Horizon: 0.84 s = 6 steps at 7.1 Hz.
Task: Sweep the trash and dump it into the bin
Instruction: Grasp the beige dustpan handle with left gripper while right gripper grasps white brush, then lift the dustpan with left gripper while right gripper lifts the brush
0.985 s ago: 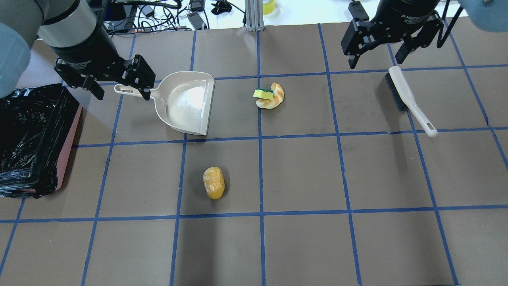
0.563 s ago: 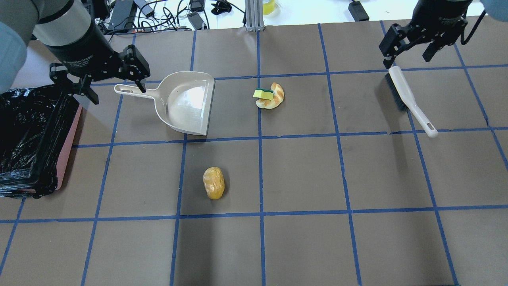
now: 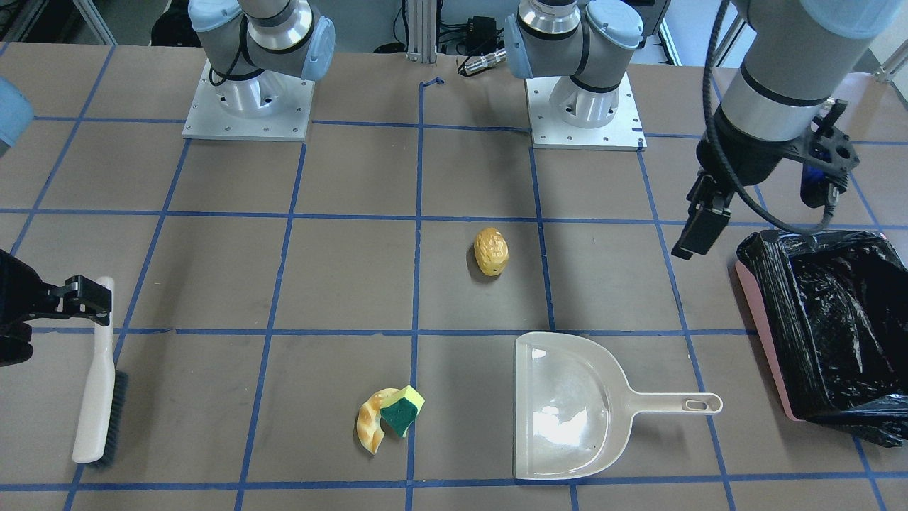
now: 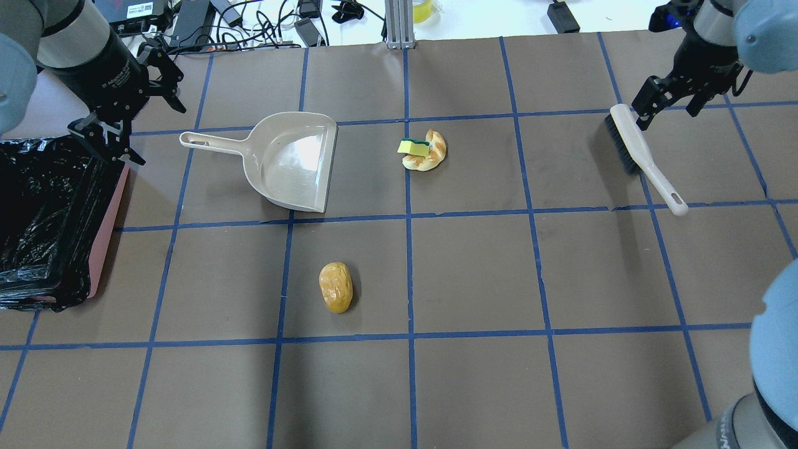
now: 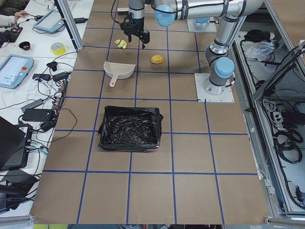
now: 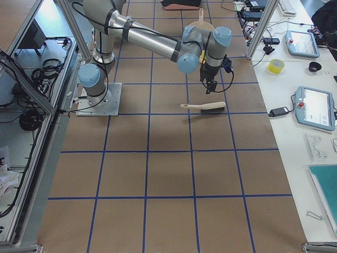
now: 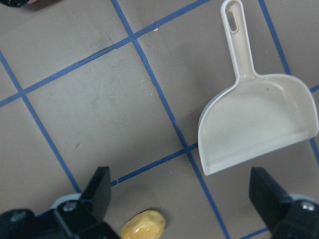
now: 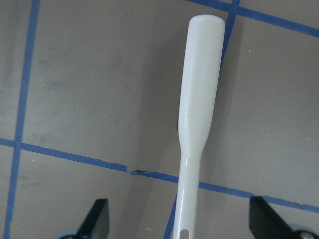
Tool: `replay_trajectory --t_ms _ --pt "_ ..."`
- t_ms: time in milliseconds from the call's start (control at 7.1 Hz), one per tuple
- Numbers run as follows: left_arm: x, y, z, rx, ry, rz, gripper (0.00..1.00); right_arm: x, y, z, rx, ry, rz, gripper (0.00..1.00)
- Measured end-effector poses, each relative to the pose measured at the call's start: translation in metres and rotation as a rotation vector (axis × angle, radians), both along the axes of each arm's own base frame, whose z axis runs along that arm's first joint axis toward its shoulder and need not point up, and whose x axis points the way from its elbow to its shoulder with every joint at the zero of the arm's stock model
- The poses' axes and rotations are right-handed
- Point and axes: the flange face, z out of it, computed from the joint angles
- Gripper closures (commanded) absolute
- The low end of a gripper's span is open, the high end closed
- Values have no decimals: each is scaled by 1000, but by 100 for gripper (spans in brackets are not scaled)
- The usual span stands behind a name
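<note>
The potato-like oval (image 4: 336, 287) lies alone at mid table. The bread crescent (image 4: 429, 154) lies further back with the yellow-green sponge (image 4: 414, 147) resting on it. The pink bin (image 4: 107, 224) with its black bag stands at the left edge. My left gripper (image 4: 134, 106) is open and empty, raised between the bin's far corner and the handle of the beige dustpan (image 4: 293, 159). Its wrist view shows the dustpan (image 7: 259, 124) and the potato (image 7: 143, 225) below. My right gripper (image 4: 673, 103) is open and empty above the white brush (image 4: 642, 156), which also shows in the right wrist view (image 8: 199, 89).
Cables and devices lie on the white surface beyond the table's far edge. In the front-facing view both arm bases stand at the top, with the bin (image 3: 762, 333) at right and the brush (image 3: 96, 383) at left. Blue tape lines grid the brown table.
My left gripper has moved left and back, off the dustpan handle toward the bin's corner, and has turned. My right gripper has moved right and down over the brush. Nothing on the table moved.
</note>
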Motion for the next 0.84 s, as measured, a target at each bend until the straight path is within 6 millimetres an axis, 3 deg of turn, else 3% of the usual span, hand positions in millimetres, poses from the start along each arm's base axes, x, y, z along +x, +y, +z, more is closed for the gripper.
replay_trajectory --t_ms 422,845 --pt "19 -67 -59 -121 4 166 0 -11 24 -78 91 40 69 5" --pt "30 -123 -121 -134 16 260 3 -17 43 -103 133 68 69 14"
